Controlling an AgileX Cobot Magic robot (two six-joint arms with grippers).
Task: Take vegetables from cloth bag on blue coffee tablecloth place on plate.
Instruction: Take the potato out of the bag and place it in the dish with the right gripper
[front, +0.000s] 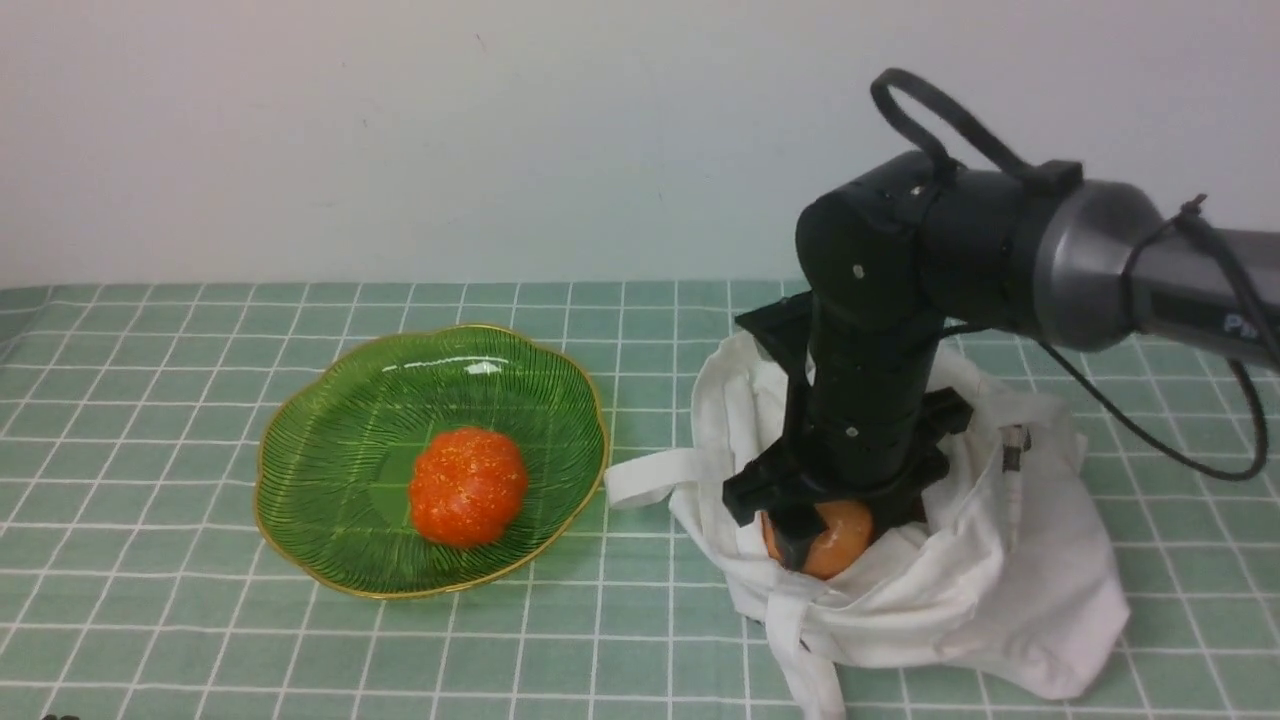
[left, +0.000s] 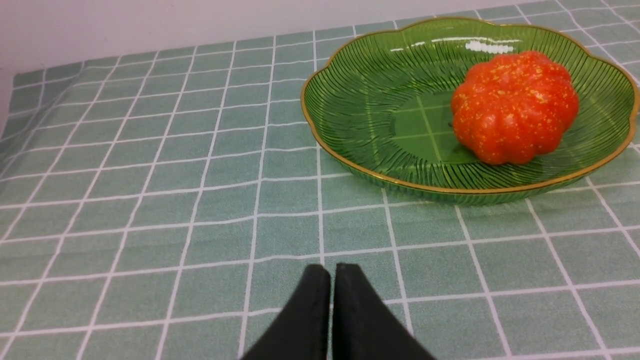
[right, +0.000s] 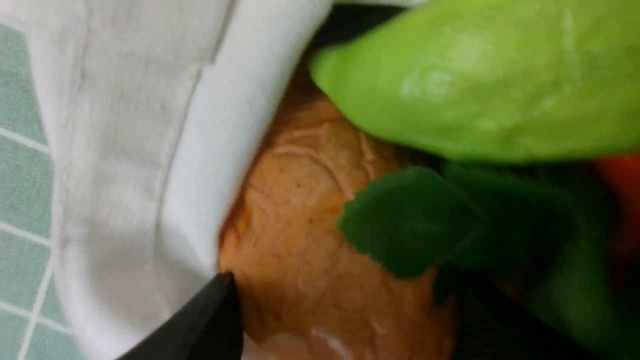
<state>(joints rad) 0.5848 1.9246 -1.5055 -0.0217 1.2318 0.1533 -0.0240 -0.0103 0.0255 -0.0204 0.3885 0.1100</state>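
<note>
The white cloth bag (front: 1000, 560) lies on the blue-green checked tablecloth (front: 150, 400) at the right. My right gripper (front: 835, 540) reaches into its mouth and is shut on the tan-brown potato (front: 840, 535), a finger on each side. In the right wrist view the gripper (right: 345, 320) holds the potato (right: 310, 225); a light green pepper (right: 475, 75) and a dark green leafy one (right: 410, 220) lie against it inside the bag (right: 125, 150). The green plate (front: 300, 420) holds a red-orange vegetable (front: 467, 486). My left gripper (left: 332, 267) is shut and empty, in front of the plate (left: 350, 160).
The bag's strap handles (front: 650, 475) trail toward the plate and the table's front edge. A black cable (front: 1150, 420) loops from the right arm above the bag. A pale wall stands behind the table.
</note>
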